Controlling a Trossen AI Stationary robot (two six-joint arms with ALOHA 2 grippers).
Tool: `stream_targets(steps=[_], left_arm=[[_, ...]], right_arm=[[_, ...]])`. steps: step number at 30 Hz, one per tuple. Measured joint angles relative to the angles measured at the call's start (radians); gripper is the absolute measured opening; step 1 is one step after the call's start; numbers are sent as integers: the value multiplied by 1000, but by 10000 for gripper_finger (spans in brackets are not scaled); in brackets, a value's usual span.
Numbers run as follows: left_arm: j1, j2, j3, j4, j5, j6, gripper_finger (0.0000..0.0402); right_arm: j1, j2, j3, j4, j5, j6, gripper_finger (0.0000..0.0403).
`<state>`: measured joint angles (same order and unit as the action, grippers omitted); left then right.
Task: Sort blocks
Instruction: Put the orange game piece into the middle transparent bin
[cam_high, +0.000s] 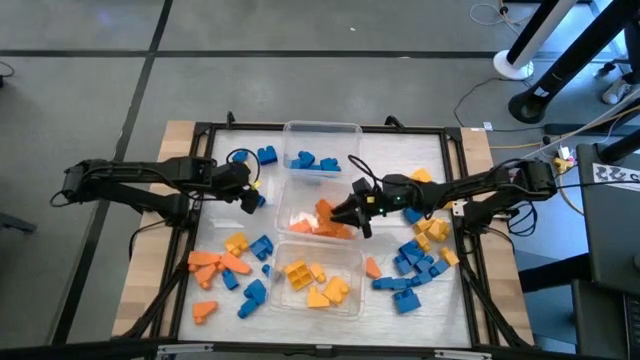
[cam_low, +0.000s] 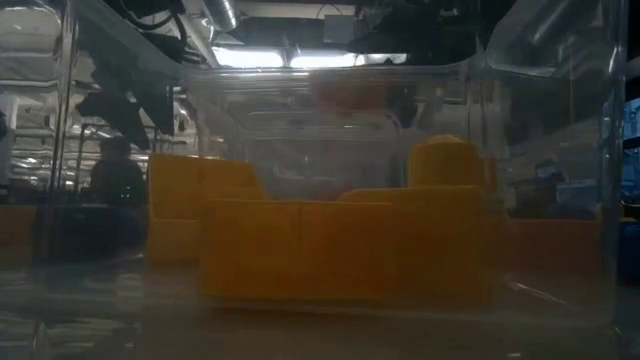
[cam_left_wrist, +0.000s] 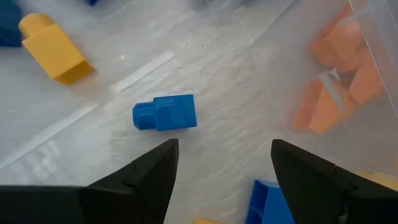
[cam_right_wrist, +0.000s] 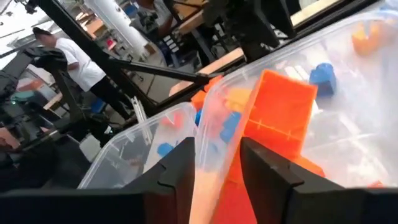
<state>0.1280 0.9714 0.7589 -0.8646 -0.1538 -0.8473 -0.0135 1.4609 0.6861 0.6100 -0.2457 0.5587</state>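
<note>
Right gripper empty and closing, above middle tub

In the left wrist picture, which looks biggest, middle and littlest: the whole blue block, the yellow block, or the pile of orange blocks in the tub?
1. Orange blocks in the tub, as a pile.
2. Yellow block.
3. Blue block.
</note>
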Motion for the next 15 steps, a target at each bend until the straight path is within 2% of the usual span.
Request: stream_targets(steps=[5, 11, 15], left_arm=[[0, 0, 0, 3, 0, 30, 246], [0, 0, 0, 20, 0, 159, 246], [0, 0, 0, 21, 0, 221, 246]], right_arm=[[0, -40, 0, -84, 9, 2, 108], [0, -59, 1, -186, 48, -13, 87], [0, -59, 1, -182, 43, -14, 81]])
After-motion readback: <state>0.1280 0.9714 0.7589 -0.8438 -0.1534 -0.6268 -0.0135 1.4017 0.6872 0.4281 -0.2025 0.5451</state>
